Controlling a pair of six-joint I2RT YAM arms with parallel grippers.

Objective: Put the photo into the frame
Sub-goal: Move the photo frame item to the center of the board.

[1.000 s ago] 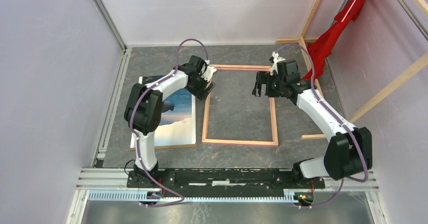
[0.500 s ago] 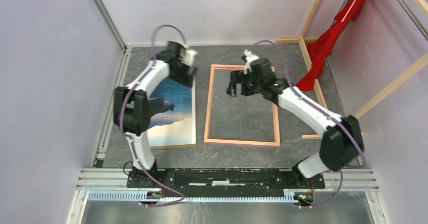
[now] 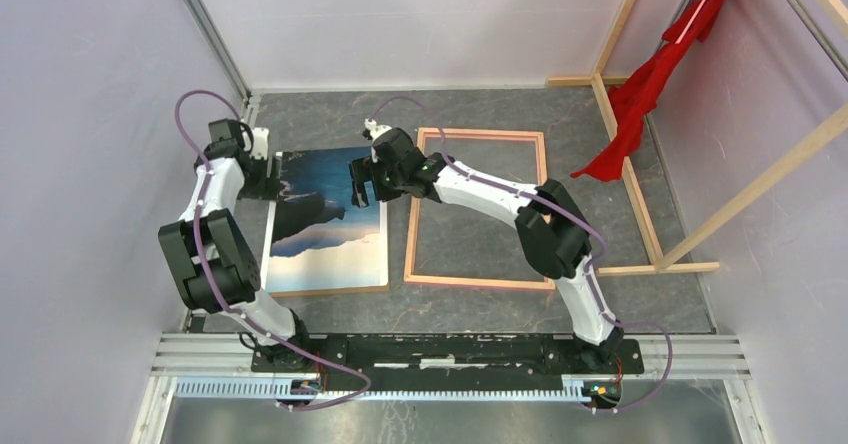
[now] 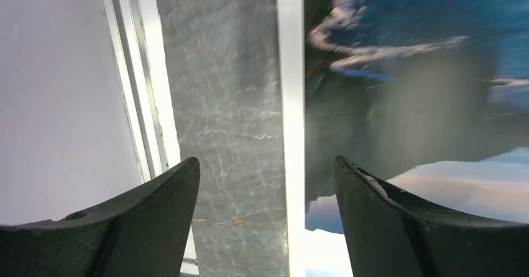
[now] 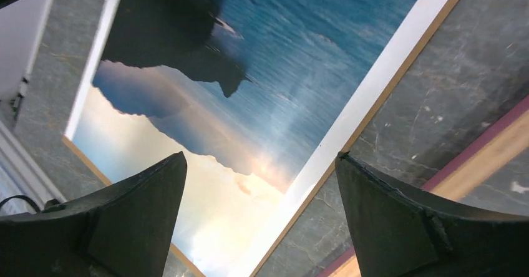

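The grey marbled table (image 3: pixel 470 112) carries the frame (image 3: pixel 475 282), lying flat right of centre. The photo (image 3: pixel 330 234) lies flat just beside the frame on its left, picture side up and outside the frame.

The right arm (image 3: pixel 480 186) stretches leftward across the frame's far part. The right gripper (image 5: pixel 262 158) hangs over the photo's right border with its jaws wide apart, holding nothing. The left arm (image 3: pixel 205 254) reaches forward along the table's left side. The left gripper (image 4: pixel 265 165) is spread wide over the photo's white left border and also grips nothing.

One second ago both grippers were over the frame's far corners; they have swung to the left. The photo has not shifted, but the frame has slid slightly to the right.
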